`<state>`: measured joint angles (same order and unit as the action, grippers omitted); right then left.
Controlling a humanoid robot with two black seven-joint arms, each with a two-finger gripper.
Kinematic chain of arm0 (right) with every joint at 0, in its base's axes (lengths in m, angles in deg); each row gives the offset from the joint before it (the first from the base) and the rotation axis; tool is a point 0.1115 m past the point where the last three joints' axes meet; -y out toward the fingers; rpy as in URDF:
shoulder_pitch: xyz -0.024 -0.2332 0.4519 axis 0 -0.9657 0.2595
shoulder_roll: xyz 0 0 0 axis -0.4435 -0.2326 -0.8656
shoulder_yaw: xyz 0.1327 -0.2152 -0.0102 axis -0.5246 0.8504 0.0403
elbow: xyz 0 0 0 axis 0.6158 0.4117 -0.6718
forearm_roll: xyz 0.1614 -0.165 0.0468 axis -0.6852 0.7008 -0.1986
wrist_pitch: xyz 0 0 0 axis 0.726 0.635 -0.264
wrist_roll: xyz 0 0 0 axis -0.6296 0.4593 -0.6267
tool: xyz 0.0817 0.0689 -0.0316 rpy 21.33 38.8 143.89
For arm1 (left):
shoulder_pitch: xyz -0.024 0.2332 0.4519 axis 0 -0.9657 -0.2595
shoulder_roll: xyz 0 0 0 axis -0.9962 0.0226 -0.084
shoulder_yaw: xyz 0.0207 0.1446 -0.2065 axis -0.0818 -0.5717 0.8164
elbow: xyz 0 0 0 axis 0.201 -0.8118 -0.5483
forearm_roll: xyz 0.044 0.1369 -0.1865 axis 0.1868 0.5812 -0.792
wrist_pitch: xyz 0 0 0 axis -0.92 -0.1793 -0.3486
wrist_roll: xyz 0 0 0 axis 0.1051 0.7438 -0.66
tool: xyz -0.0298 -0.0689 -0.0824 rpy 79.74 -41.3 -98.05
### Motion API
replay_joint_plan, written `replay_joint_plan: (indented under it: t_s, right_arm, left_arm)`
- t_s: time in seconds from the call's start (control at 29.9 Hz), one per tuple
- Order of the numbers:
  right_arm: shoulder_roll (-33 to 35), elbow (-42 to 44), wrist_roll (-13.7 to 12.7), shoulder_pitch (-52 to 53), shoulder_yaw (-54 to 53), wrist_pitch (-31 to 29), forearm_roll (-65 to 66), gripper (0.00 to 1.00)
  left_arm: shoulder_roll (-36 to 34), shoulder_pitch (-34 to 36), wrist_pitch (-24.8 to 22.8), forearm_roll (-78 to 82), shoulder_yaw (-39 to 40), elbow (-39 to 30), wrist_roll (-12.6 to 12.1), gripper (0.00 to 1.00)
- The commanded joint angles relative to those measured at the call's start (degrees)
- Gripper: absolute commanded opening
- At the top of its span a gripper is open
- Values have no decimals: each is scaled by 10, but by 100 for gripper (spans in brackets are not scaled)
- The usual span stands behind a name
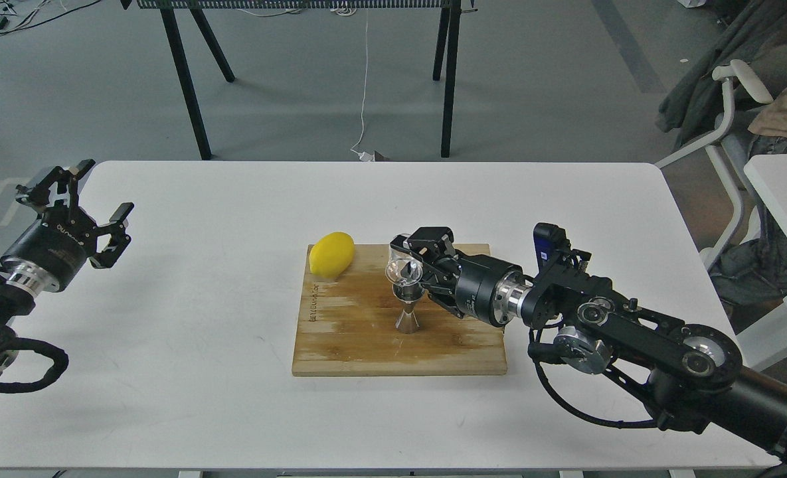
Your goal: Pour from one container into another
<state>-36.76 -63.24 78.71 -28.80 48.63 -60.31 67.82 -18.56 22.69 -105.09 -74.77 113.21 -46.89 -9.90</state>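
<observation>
Right arm reaching in from the low right corner, bent at the elbow, right gripper (pixel 412 260) turned sideways with fingers closed on something. Left arm at the left edge, left gripper (pixel 94 211) wide open, holding nothing.

Clear glass cup (pixel 403 260); shiny steel jigger (pixel 408 311); worn wooden board (pixel 366 332); matt white table (pixel 200 299).

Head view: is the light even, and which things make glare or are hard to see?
Head view: soft, even light with faint shadows on the table; the image is sharp. Bright glints sit on the jigger. The glass cup, held tilted in the right gripper, is transparent and its outline is hard to read.
</observation>
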Motion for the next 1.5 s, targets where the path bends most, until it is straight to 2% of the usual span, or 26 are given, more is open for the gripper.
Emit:
replay_joint_plan:
  t_s: [0.0,1.47]
  right_arm:
    - [2,0,0,5,3,0,6,36]
    - [15,1,1,29,31,1,93,36]
  left_arm:
    - [0,0,0,0,1,0,0,86]
    - [0,-1,0,0,0,0,0,86]
